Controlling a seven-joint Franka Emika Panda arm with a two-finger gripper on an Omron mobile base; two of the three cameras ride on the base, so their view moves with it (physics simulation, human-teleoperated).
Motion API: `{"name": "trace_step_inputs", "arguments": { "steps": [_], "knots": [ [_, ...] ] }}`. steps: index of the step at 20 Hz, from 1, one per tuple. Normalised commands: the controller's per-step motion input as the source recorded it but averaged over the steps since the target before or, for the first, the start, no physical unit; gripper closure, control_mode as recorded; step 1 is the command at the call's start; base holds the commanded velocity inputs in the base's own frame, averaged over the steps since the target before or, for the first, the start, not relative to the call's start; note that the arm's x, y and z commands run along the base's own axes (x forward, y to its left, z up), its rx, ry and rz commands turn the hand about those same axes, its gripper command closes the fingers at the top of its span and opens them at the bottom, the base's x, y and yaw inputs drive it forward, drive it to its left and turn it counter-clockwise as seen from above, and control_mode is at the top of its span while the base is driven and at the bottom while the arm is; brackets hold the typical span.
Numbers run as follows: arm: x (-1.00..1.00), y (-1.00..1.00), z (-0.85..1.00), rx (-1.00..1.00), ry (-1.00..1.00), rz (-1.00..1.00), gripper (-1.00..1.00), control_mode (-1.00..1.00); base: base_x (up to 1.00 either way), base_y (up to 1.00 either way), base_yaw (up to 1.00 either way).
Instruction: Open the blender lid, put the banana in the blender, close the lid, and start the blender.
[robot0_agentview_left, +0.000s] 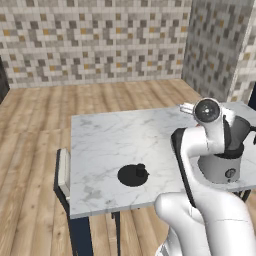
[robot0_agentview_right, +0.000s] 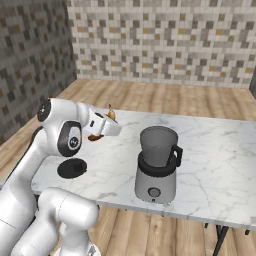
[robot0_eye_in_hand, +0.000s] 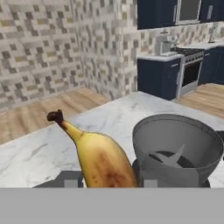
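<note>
The blender (robot0_agentview_right: 156, 165) sits open-topped on the marble table (robot0_agentview_right: 210, 150), ready to load. The lid (robot0_agentview_right: 72, 168) lies flat well left of it, out of the way. The gripper (robot0_agentview_right: 106, 125), clamped on the banana (robot0_eye_in_hand: 101, 162), carries it just left of the jar.
</note>
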Motion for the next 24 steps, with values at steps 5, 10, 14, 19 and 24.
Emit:
{"name": "trace_step_inputs", "arguments": {
  "steps": [5, 10, 14, 19, 24],
  "knots": [
    [0.0, -0.07, 0.79, -0.09, 0.0, -0.23, 1.0, -1.0, 0.0, 0.0, 0.0],
    [0.0, -0.28, 0.64, -0.09, 0.03, -0.23, 1.0, -1.0, 0.0, 0.0, 0.0],
    [-0.07, -0.48, 0.25, -0.03, 0.01, -0.21, 1.0, -1.0, 0.0, 0.0, 0.0],
    [-0.19, -0.59, -0.1, 0.0, 0.0, -0.24, 1.0, -1.0, 0.0, 0.0, 0.0],
    [-0.06, -0.57, -0.34, 0.0, 0.0, -0.21, 1.0, -1.0, 0.0, 0.0, 0.0]
  ]
}}
